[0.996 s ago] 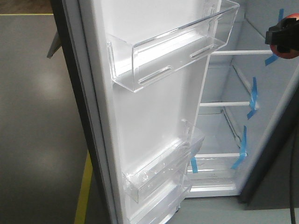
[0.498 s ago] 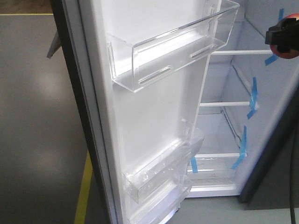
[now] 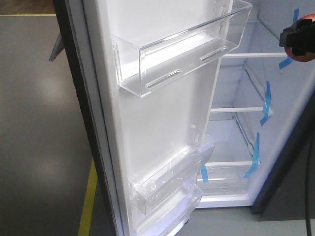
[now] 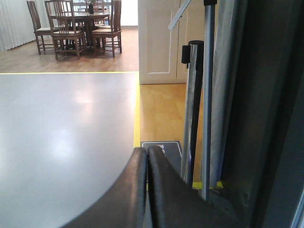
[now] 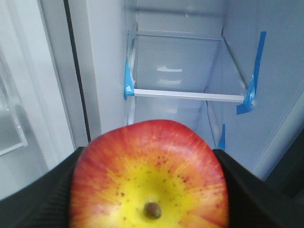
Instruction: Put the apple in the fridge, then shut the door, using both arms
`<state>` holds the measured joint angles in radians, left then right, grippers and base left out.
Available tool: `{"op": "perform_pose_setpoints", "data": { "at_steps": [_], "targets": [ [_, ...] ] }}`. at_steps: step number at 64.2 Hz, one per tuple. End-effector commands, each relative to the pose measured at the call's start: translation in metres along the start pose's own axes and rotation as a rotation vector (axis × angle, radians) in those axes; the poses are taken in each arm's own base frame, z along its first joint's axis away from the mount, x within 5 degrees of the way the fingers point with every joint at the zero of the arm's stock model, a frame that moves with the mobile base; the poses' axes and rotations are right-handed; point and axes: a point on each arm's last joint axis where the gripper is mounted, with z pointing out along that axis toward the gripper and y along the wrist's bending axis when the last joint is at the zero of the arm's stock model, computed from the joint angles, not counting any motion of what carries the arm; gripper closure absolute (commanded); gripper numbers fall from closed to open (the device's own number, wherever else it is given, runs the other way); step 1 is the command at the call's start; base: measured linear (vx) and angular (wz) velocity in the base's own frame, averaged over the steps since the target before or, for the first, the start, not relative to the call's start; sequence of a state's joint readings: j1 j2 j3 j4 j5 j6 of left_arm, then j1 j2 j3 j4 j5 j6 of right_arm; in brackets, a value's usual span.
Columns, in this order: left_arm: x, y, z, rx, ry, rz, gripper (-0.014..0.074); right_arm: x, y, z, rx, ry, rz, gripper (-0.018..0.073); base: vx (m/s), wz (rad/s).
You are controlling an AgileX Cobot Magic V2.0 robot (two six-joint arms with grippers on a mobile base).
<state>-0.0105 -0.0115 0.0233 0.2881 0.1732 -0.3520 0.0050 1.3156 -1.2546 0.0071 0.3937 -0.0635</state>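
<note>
In the right wrist view, the red and yellow apple (image 5: 149, 175) fills the lower half of the frame. My right gripper (image 5: 149, 159) is shut on it, with a black finger on each side. The front view shows that gripper (image 3: 298, 38) at the right edge with a bit of the apple (image 3: 297, 54) showing, level with the upper shelf of the fridge (image 3: 236, 83). The white-lined door (image 3: 162, 123) stands wide open, its clear bins facing me. My left gripper (image 4: 147, 152) is shut and empty, beside the door's dark outer side (image 4: 266, 118).
Blue tape strips (image 3: 266, 101) mark the shelf ends, and a clear shelf (image 5: 190, 95) lies ahead of the apple. A yellow floor line (image 3: 88, 196) runs beside the door. Metal posts (image 4: 192, 109) stand near the left gripper. Chairs and a table (image 4: 80, 26) are far off.
</note>
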Motion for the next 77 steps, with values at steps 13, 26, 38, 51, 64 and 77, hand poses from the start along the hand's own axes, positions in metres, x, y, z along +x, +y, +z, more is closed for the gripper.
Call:
{"op": "perform_pose_setpoints", "data": {
  "at_steps": [13, 26, 38, 51, 64, 77],
  "targets": [
    [0.003, -0.002, 0.001, 0.025, -0.054, -0.001, 0.0602, -0.023, -0.002, -0.017, 0.013, -0.147, -0.007, 0.0489, 0.00, 0.00],
    [0.003, -0.002, 0.001, 0.025, -0.054, -0.001, 0.0602, -0.022, -0.002, -0.017, 0.013, -0.146, -0.007, 0.0489, 0.00, 0.00],
    [0.003, -0.002, 0.001, 0.025, -0.054, -0.001, 0.0602, -0.022, -0.002, -0.017, 0.013, -0.146, -0.007, 0.0489, 0.00, 0.00],
    [0.003, -0.002, 0.001, 0.025, -0.054, -0.001, 0.0602, -0.023, -0.002, -0.017, 0.013, -0.154, -0.007, 0.0489, 0.00, 0.00],
    [0.003, -0.002, 0.001, 0.025, -0.054, -0.001, 0.0602, -0.030, -0.003, -0.028, 0.016, -0.208, -0.006, 0.0489, 0.00, 0.00],
    [0.003, -0.002, 0.001, 0.025, -0.054, -0.001, 0.0602, -0.060, -0.004, -0.082, 0.024, -0.480, 0.018, 0.0489, 0.00, 0.00]
  ]
}}
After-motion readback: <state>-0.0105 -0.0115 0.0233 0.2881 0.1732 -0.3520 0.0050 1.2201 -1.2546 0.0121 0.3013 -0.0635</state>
